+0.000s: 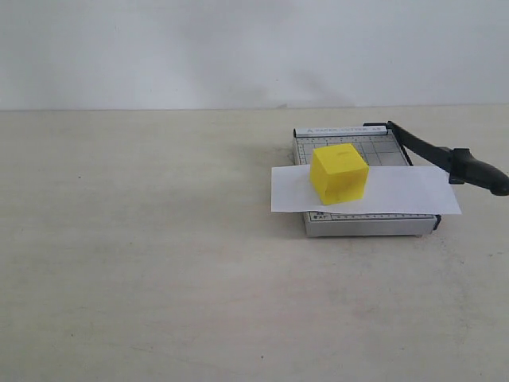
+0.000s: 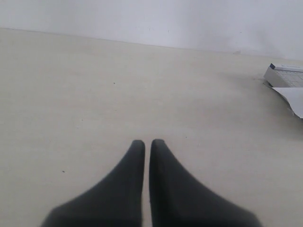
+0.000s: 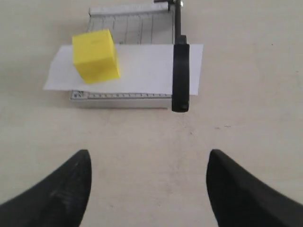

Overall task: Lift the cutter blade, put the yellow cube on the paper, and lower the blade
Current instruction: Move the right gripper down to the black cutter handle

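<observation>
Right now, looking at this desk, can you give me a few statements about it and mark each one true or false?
1. The yellow cube sits on the white paper. True.
2. The right claw is gripping the cutter blade. False: it is open, apart from the blade, and holds nothing.
3. The left claw is shut and holds nothing. True.
4. The paper lies flat on the table beside the cutter. False: it lies across the grey cutter base, overhanging on both sides.

Matte beige tabletop [image 1: 159, 278], plain white wall [image 1: 159, 48] behind it.
</observation>
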{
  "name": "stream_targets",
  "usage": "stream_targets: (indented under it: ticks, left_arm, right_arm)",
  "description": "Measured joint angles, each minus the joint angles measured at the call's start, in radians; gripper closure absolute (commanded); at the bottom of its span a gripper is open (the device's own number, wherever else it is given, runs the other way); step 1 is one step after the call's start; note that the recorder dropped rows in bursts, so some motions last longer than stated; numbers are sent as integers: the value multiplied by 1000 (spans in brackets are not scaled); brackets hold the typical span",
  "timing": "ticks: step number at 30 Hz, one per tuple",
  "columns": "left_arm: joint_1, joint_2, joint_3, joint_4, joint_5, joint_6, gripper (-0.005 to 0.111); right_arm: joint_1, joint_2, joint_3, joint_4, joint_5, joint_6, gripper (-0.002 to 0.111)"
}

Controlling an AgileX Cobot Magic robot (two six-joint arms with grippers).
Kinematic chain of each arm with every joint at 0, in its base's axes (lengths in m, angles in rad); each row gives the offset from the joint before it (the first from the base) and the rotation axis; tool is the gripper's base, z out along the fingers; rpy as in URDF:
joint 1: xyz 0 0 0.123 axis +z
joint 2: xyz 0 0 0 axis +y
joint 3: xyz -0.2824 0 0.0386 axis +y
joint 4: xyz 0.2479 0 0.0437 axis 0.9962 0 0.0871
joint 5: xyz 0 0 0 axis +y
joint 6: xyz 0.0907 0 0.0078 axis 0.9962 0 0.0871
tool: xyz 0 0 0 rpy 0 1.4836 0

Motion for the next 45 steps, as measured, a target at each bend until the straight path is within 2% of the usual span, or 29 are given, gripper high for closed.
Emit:
stream_targets:
  ticks: [4,10,17,28,32,41,45]
  left_arm:
    - [0,0,0,0,0,0,102]
    - [0,0,0,0,0,0,102]
    - [0,0,0,0,0,0,102]
    - [0,0,0,0,0,0,102]
    - [0,0,0,0,0,0,102]
    - [0,0,0,0,0,0,102]
    - [0,0,0,0,0,0,102]
  right_arm:
    - [0,232,-204,-21,146,-103,42]
    - [0,473,-373,-21,233,-182,42]
    - [0,646,-415,-33,271,-258,42]
    - [0,771,-419,-144,229,-269,44]
    - [0,788,-421,-144,193,-273,60]
    - [0,802,-421,-162,166,-259,108]
    - [0,802,-412,-153,151,-253,108]
